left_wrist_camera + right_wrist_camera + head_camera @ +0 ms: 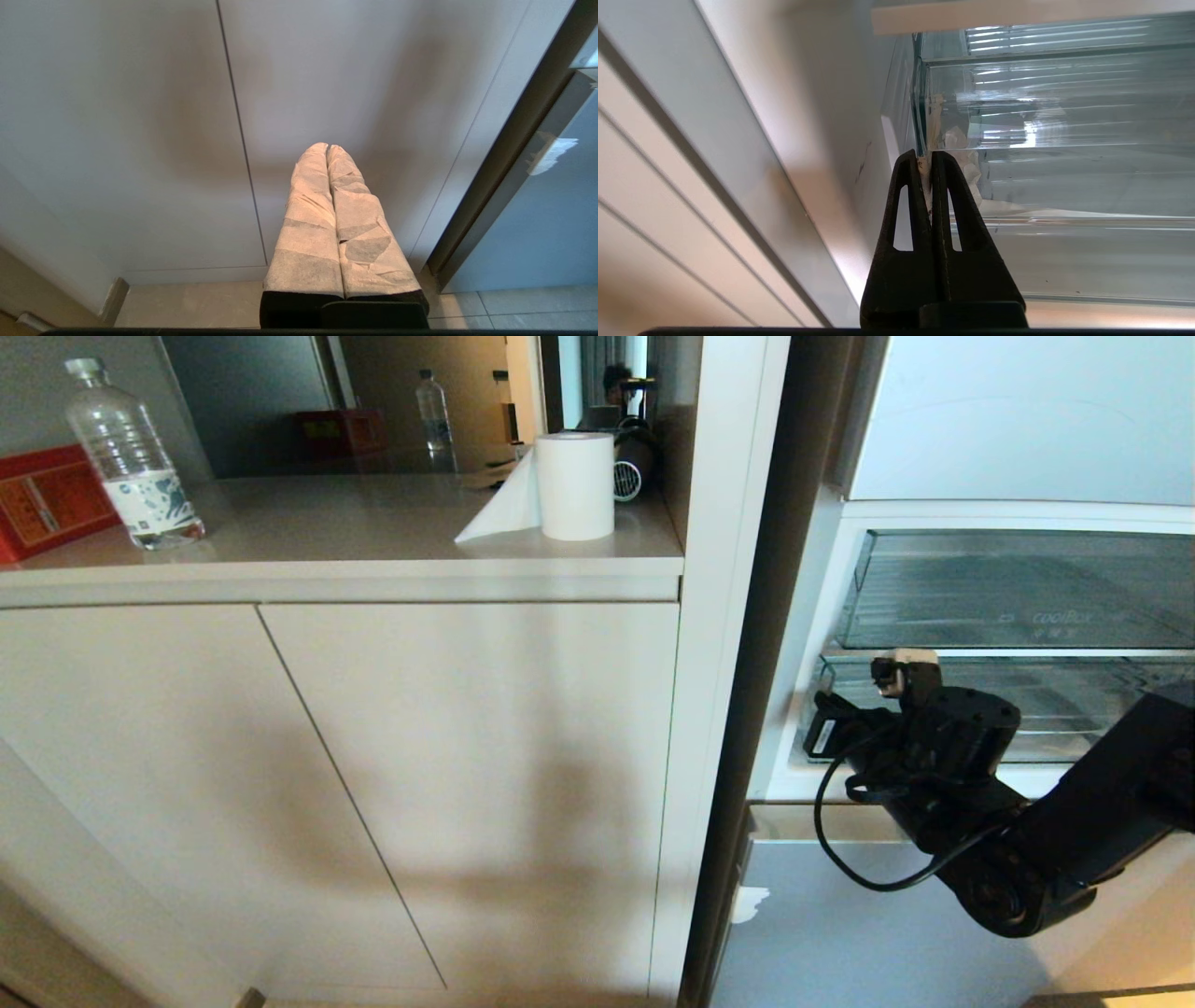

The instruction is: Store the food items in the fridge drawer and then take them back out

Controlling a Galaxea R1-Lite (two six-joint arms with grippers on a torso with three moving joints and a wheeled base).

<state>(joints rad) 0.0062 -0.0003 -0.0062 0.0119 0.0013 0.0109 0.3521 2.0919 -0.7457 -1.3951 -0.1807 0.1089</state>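
The left gripper is hanging low in front of the pale cupboard doors, near the floor tiles. Its two paper-wrapped fingers are pressing together with nothing between them.

The right arm is reaching in from the right edge toward the open fridge, above the grey-blue door panel. The right gripper is sitting at the left front corner of the fridge drawer. Its black fingers are closing tight, with only a thin scrap of whitish material showing between the tips; whether they are pinching the drawer's clear front wall cannot be told. In the right wrist view, something crumpled and white is lying inside the drawer at that same left front corner, just past the fingertips. The drawer's ribbed floor is showing through the clear plastic, and neither fruit is showing in any view.

Directly above the drawer, the taller clear bin is sitting with faint lettering on its front.

Left of the fridge, on the counter, a roll of paper towel is standing near the right end with a loose sheet trailing out. A plastic water bottle is standing toward the left end, beside a red box at the left edge. Farther back, the bottle's reflection is showing in the mirror.
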